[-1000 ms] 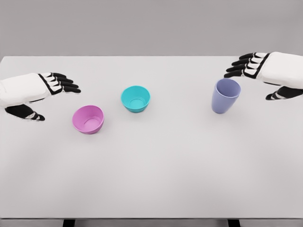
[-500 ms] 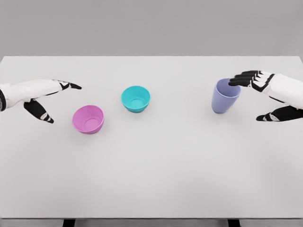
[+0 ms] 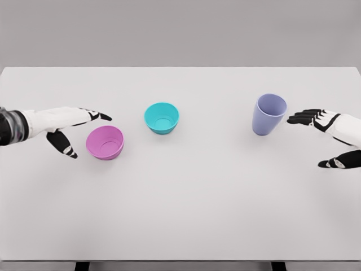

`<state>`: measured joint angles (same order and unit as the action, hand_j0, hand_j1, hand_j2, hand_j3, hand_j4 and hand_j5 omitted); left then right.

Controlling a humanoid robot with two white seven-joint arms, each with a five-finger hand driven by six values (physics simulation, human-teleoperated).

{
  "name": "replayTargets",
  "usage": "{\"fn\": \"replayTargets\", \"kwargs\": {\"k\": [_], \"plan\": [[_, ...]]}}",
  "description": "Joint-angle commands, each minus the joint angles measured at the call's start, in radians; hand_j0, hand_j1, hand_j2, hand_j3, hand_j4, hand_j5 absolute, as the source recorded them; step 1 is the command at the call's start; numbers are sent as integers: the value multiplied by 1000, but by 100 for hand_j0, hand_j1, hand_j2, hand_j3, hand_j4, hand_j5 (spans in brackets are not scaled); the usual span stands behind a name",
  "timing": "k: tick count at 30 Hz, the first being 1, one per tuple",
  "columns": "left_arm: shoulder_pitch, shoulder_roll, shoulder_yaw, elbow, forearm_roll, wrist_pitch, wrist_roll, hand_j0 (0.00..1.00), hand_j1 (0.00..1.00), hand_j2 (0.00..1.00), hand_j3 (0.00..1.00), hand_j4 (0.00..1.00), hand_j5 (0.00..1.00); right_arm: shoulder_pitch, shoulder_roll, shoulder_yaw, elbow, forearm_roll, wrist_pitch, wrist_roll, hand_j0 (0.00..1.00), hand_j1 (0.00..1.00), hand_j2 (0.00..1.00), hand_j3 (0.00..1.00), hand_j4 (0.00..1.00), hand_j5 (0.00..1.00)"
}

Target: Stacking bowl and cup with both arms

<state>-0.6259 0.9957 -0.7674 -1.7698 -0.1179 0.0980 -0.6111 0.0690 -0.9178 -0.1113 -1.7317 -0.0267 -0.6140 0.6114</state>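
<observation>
Approach step, by my judgement: nothing is grasped yet. The right hand (image 3: 333, 138), fingers spread, sits just right of the upright cup (image 3: 268, 114). The left hand (image 3: 67, 127), also spread, flanks the pink bowl (image 3: 105, 142). Farther back, the teal bowl (image 3: 161, 117) waits mid-table. Next, each hand must close around its target.

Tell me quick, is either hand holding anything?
Left hand: open, empty, beside the pink plastic bowl.
Right hand: open, empty, beside the lilac plastic cup.
</observation>
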Motion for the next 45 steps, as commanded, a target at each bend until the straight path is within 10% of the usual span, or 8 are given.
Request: {"fn": "replayTargets", "kwargs": {"k": [1,45], "plan": [[-3,-5,-19,0,1,0,0,100,100,100,100,100,100,0,0,-24,4,-7,3,-1,100,100,100,100,100,100],[-54,-86,-119,1,-146,0,0,100,100,100,100,100,100,-6,5,18,8,10,3,-1,100,100,100,100,100,100]]}}
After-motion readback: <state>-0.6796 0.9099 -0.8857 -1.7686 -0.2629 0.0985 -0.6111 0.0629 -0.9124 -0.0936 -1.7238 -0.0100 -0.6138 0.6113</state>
